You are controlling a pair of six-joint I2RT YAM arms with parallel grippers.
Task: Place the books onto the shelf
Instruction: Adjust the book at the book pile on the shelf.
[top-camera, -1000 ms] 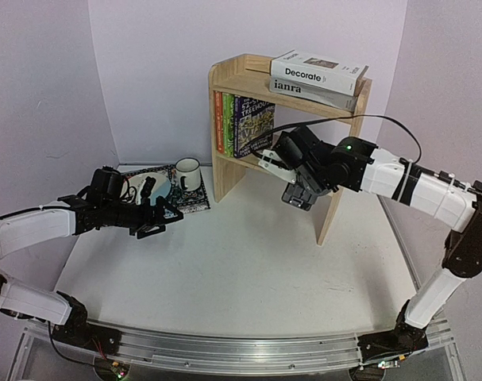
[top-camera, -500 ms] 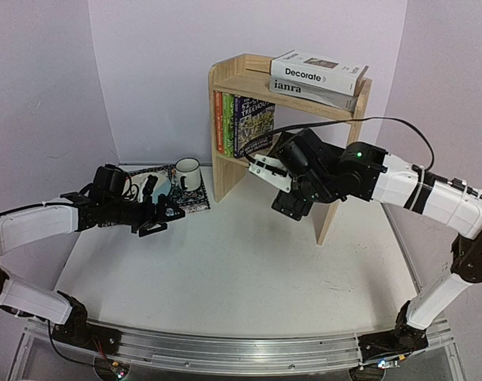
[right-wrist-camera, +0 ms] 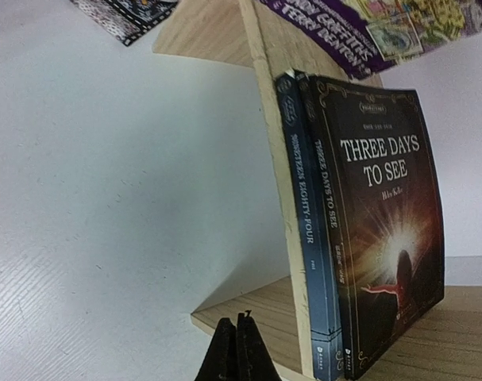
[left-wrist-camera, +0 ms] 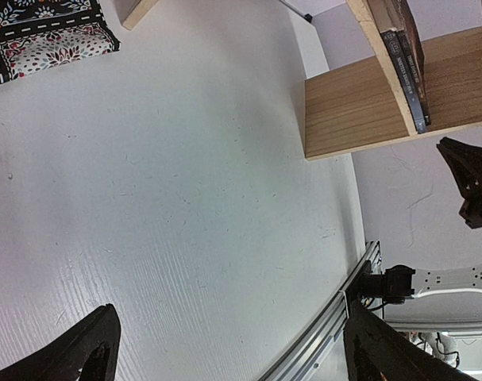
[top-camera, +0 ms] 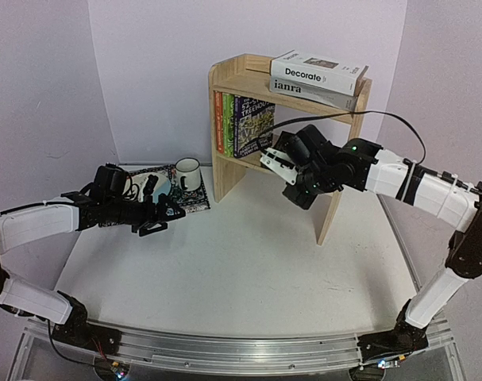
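The pine shelf (top-camera: 239,73) stands at the back of the table. "Decorate" (top-camera: 318,68) lies on "ianra" (top-camera: 310,91) on its top tier. Treehouse paperbacks (top-camera: 242,125) stand at the left of the lower tier. In the right wrist view, "Nineteen Eighty-Four" (right-wrist-camera: 307,230) and "Three Days to See" (right-wrist-camera: 383,230) are stacked flat on the lower tier (right-wrist-camera: 266,135), by the side panel. My right gripper (top-camera: 302,197) (right-wrist-camera: 239,351) is shut on nothing, just in front of that tier. My left gripper (top-camera: 163,216) (left-wrist-camera: 225,361) hangs open over bare table near the placemat.
A patterned placemat (top-camera: 194,203) with a plate (top-camera: 137,186) and a white mug (top-camera: 187,173) lies left of the shelf, right behind my left gripper. The shelf's right side panel (top-camera: 329,213) reaches down to the table beside my right wrist.
My right gripper's jaws have closed from wide open. It dipped slightly and came back up, staying close to the lower tier. The left arm barely shifted.
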